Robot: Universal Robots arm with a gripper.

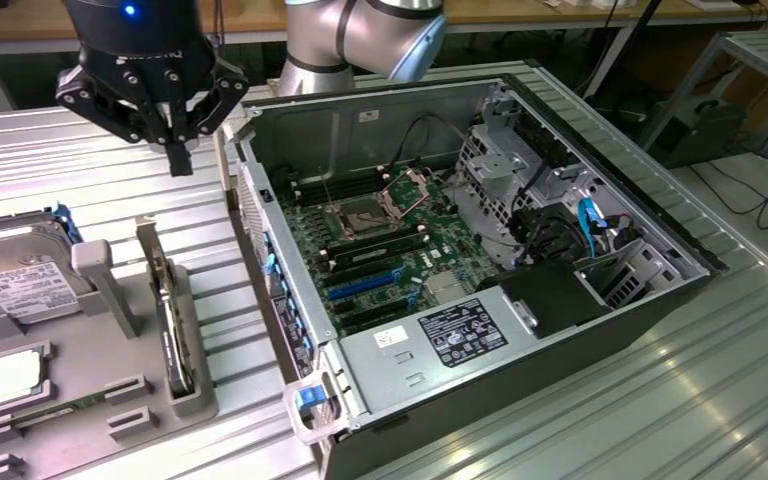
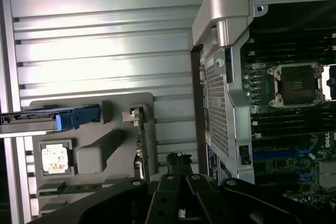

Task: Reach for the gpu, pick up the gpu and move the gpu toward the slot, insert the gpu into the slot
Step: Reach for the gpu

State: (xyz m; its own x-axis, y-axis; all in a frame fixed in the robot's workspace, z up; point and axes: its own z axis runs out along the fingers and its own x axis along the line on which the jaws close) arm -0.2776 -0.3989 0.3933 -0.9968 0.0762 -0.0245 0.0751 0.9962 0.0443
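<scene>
**Gripper closed and empty near the tray**

I see the gripper (image 1: 179, 156) with its fingers pressed together, holding nothing, above the ribbed table (image 1: 704, 400) beside the open computer case (image 1: 357, 130). The card (image 1: 168, 320) stands on edge in the gray tray (image 1: 91, 400) — untouched. The blue slot (image 1: 364, 284) lies bare inside the case.
</scene>
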